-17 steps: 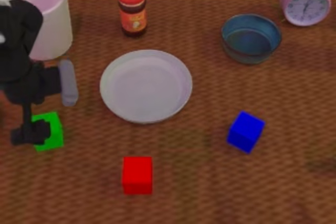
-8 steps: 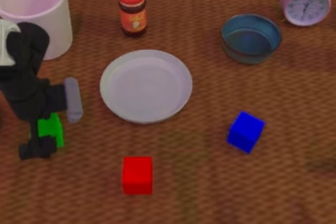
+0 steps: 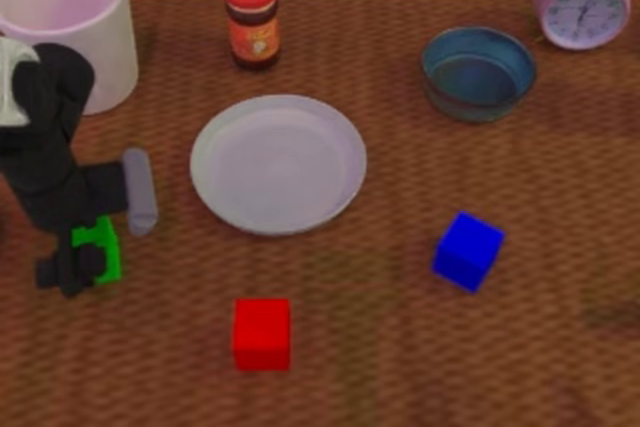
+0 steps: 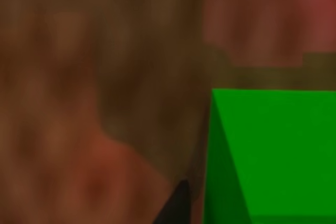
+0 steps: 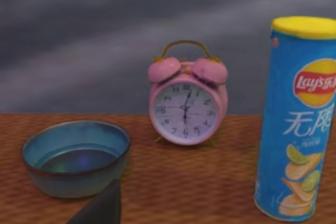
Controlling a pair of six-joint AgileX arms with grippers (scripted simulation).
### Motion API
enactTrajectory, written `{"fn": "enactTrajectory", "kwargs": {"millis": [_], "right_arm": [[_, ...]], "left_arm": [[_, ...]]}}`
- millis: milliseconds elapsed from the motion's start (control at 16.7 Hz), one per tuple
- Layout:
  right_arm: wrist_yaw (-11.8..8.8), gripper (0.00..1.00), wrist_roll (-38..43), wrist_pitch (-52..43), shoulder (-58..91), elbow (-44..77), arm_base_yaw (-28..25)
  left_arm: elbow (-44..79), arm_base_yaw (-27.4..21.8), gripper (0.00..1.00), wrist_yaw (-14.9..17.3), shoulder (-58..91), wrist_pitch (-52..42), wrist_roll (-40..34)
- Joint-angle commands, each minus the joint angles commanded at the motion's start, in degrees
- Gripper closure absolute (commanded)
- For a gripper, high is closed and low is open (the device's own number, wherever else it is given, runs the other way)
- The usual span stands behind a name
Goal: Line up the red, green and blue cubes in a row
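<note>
From above, my left gripper is down on the green cube, which sits left of the white plate and a little nearer the table's near edge. My black fingers straddle the cube's left part, but I cannot tell from here whether they are pinching it or only around it. The red cube lies below the plate, near its left half; the blue cube lies off the plate's lower right, turned slightly askew. The three are well apart and in no row, so I judge the step in hand to be the pickup of the green one.

My left wrist view shows the green cube very close, filling one corner, with a dark fingertip just beside its face over the brown table; contact is unclear.

My right wrist view looks at the blue-grey bowl, the pink clock and a chip can; my right gripper is out of the top view, parked.

Next, I judge, I need a firm hold on the cube, then to carry it toward the red cube and set it level beside it.
</note>
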State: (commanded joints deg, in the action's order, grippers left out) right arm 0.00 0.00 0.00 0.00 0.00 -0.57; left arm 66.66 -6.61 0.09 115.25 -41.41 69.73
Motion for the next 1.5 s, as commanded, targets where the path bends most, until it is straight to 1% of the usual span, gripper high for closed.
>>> {"fn": "enactTrajectory", "kwargs": {"millis": [300,360,960,1320,1500], "right_arm": [[0.0,0.0,0.0,0.0,0.0,0.0,0.0],[0.0,0.0,0.0,0.0,0.0,0.0,0.0],[0.0,0.0,0.0,0.0,0.0,0.0,0.0],[0.0,0.0,0.0,0.0,0.0,0.0,0.0],[0.0,0.0,0.0,0.0,0.0,0.0,0.0]], "left_arm": [[0.0,0.0,0.98,0.0,0.0,0.0,0.0],[0.0,0.0,1.0,0.0,0.0,0.0,0.0],[0.61,0.09,1.0,0.03,-0.74,-1.24,-0.02],[6.48,0.88,1.0,0.0,-5.81,-12.69,-0.12],[7.86,1.09,1.0,-0.02,-7.27,-15.12,-0.25]]}}
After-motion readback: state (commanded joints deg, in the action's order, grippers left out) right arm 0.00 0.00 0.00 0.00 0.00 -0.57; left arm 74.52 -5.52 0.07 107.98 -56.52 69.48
